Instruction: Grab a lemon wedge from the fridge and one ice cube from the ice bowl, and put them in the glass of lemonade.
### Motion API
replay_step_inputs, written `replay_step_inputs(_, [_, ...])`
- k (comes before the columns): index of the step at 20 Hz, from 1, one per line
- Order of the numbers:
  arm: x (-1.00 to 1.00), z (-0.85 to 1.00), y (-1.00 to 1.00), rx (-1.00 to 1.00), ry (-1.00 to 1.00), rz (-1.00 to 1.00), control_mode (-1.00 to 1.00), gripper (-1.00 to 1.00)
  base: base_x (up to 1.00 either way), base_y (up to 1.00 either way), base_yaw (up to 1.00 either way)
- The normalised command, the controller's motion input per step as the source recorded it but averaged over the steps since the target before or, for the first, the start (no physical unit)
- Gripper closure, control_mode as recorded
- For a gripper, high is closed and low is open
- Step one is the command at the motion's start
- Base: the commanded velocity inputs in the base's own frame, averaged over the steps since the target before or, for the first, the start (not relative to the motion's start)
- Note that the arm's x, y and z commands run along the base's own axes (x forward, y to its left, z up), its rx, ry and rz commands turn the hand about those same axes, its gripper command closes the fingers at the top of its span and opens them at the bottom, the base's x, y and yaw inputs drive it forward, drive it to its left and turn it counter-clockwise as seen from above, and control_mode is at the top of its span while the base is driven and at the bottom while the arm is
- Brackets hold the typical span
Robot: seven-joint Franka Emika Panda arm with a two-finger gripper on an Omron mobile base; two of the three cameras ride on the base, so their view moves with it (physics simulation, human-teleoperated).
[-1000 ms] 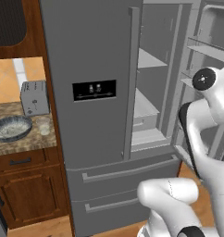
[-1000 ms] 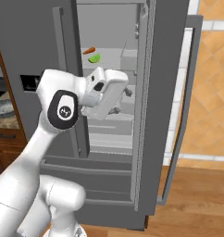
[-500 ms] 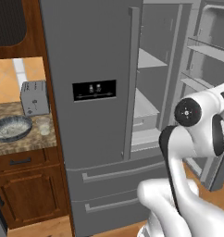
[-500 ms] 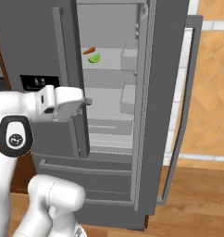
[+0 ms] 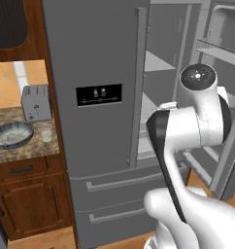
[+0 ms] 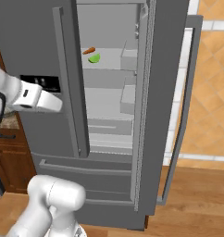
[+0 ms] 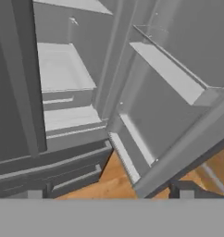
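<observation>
The fridge (image 6: 132,115) is standing with its right door open, a green wedge (image 6: 94,58) lying on an upper shelf. Bowl (image 5: 11,134) and glass (image 5: 44,131) are sitting on the counter (image 5: 39,148). The gripper's (image 7: 109,192) tips are barely peeking up, spread apart and holding nothing.

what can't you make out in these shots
- Gripper: in the hand view just its two dark fingertips poke up; nothing sits between them.
- Ice bowl: left base view, too small to count cubes.
- Green wedge on the fridge shelf: right base view, too small to identify.
</observation>
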Motion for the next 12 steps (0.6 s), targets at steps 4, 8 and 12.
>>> replay_step_inputs(4, [0.00,0.00,0.52,0.71,0.06,0.33,-1.00,-1.00,0.00,0.00,0.00])
replay_step_inputs(8, [0.00,0.00,0.09,0.70,-0.19,0.45,-1.00,-1.00,0.00,0.00,0.00])
replay_step_inputs(12, [0.03,0.00,-0.05,0.13,-0.24,0.18,-1.00,-1.00,0.00,0.00,0.00])
